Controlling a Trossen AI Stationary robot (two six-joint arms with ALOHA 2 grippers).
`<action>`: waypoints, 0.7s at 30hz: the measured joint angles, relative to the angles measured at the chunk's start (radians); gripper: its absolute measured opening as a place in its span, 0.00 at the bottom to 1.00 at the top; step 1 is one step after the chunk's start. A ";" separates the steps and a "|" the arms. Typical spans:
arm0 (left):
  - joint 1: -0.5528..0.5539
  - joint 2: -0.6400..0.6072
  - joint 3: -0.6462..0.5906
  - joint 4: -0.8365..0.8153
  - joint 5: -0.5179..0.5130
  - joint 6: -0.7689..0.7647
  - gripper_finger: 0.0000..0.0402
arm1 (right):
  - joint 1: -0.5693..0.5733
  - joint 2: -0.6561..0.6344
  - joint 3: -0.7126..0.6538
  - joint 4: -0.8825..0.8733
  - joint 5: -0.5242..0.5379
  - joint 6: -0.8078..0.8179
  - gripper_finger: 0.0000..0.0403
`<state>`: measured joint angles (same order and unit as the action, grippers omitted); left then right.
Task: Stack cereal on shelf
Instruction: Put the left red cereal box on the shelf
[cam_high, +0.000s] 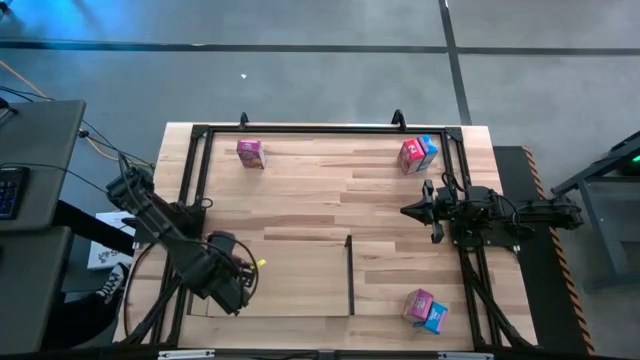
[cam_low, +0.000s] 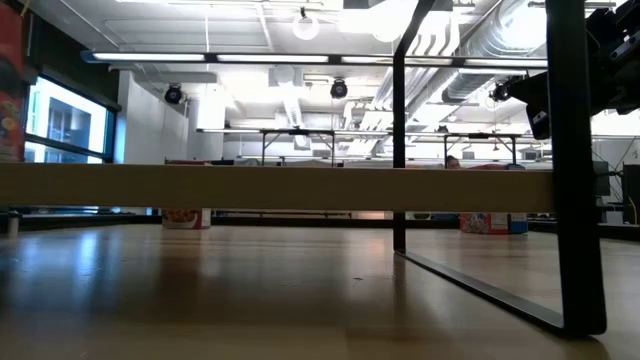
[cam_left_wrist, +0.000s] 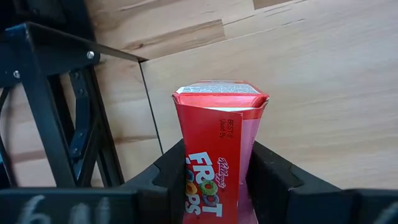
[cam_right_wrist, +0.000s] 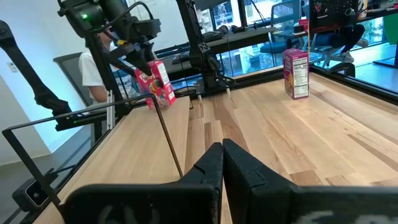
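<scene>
A red cereal box (cam_left_wrist: 217, 143) sits in my left gripper (cam_left_wrist: 219, 186) over the near-left part of the light wood shelf (cam_high: 300, 280). The right wrist view shows that red box (cam_right_wrist: 155, 84) above the shelf panel (cam_right_wrist: 124, 149). My right gripper (cam_high: 408, 211) is shut and hovers over the table's right middle, pointing left. A pink box (cam_high: 250, 152) stands far left. A red and light blue pair (cam_high: 417, 153) stands far right. A pink and blue pair (cam_high: 425, 310) lies near right. My left gripper holds the red box pinched between its two fingers (cam_left_wrist: 273, 177), which press its two broad printed faces (cam_left_wrist: 208, 180) at the end nearest the wrist. It comes slanting down from the table's left. The box (cam_right_wrist: 155, 84) hangs tilted below the fingers, clear of the shelf panel.
The shelf's thin dark side wall (cam_high: 351, 275) stands upright at its right end. A dark metal frame (cam_high: 300, 128) runs round the table. In the low view the shelf panel (cam_low: 280, 187) crosses as a band with dark uprights (cam_low: 399, 150). A person (cam_right_wrist: 93, 68) shows behind the left arm.
</scene>
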<state>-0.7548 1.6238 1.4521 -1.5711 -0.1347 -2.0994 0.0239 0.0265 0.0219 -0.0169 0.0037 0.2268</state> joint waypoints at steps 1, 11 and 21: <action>-0.001 0.000 0.000 0.000 0.000 0.004 0.30 | 0.000 0.000 0.000 0.000 0.000 0.000 0.00; -0.001 -0.002 -0.060 -0.002 0.079 -0.064 0.30 | 0.000 0.000 0.000 0.000 0.000 0.000 0.00; 0.009 -0.043 -0.094 0.002 0.063 -0.071 0.30 | 0.000 0.000 0.000 0.000 0.000 0.000 0.00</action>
<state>-0.7460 1.5807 1.3579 -1.5692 -0.0717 -2.1704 0.0242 0.0269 0.0219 -0.0167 0.0039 0.2272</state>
